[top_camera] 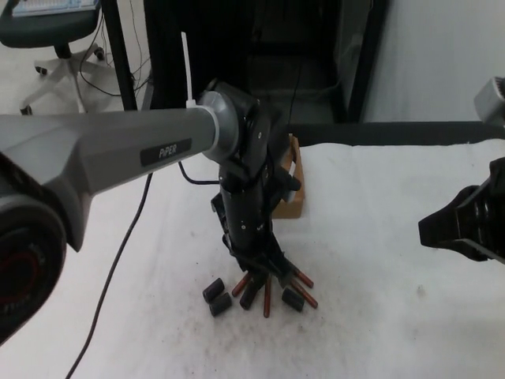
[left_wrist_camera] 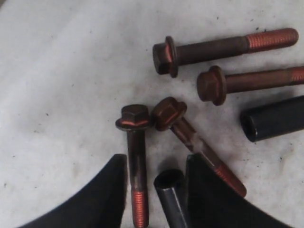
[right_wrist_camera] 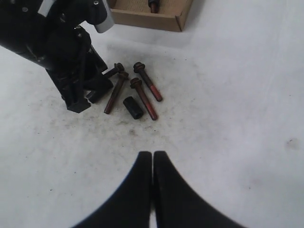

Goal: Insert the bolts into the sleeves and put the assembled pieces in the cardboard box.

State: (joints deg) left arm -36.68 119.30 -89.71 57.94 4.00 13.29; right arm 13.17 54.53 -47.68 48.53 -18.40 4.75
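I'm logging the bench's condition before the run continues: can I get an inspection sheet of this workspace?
Surface: white cloth, speckled with dark marks.
Job's things: loose bolts and sleeves clustered, unassembled; cardboard box beyond them, one dark piece inside.
Clutter: nothing seen.
Tools: left tool open, low over the cluster, straddling a sleeve and a bolt shank; right tool shut above bare cloth.
Cables: black cable trailing across the cloth.
Surroundings: office chair and dark rack behind the bench.
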